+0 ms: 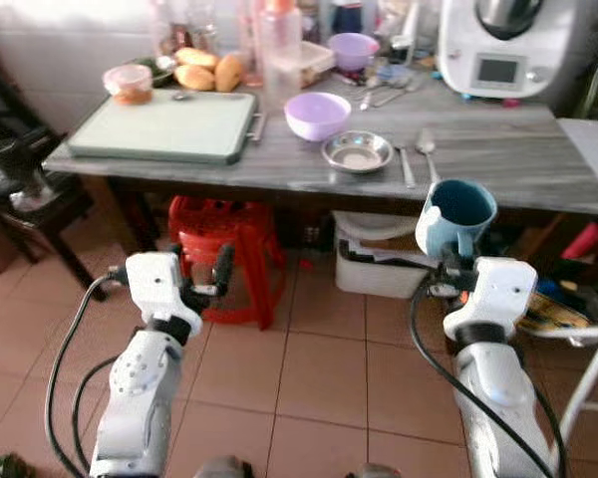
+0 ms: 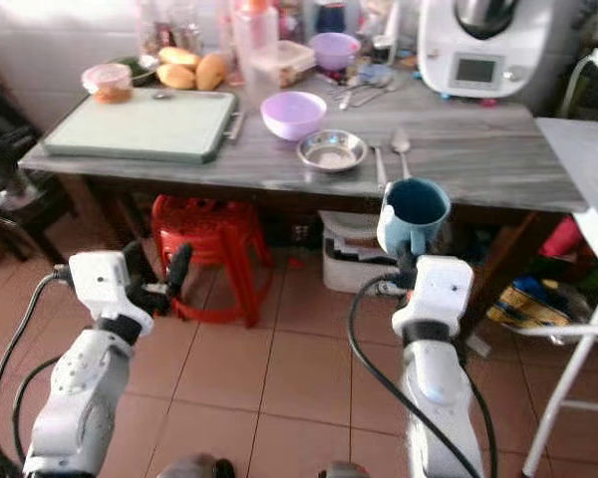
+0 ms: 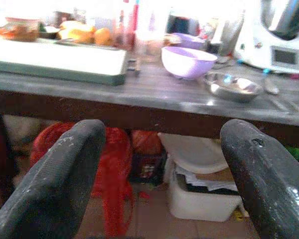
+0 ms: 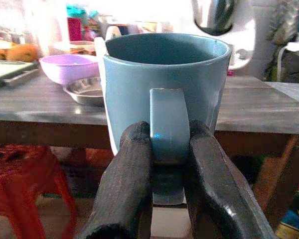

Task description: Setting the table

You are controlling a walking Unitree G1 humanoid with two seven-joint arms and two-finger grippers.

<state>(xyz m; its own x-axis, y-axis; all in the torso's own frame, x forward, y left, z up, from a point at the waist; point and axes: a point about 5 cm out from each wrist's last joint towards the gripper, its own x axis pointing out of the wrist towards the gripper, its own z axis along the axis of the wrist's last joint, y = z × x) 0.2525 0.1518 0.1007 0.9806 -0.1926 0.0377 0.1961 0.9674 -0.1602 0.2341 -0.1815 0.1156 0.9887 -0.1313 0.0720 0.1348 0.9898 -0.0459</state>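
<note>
My right gripper (image 4: 167, 149) is shut on the handle of a blue mug (image 1: 456, 215), held upright in front of the grey table's near edge (image 1: 379, 189), just above table height. On the table lie a small steel dish (image 1: 357, 151), a purple bowl (image 1: 317, 115), a spoon (image 1: 426, 144) and another piece of cutlery (image 1: 406, 164). My left gripper (image 1: 207, 276) is open and empty, just above table height in front of the table; its two black fingers (image 3: 55, 179) frame the table edge in the left wrist view.
A pale green tray (image 1: 164, 127) covers the table's left part, with mangoes, bottles and a second purple bowl (image 1: 353, 48) behind. A white kitchen machine (image 1: 503, 45) stands back right. A red stool (image 1: 224, 254) and a white bin (image 1: 384, 264) sit under the table.
</note>
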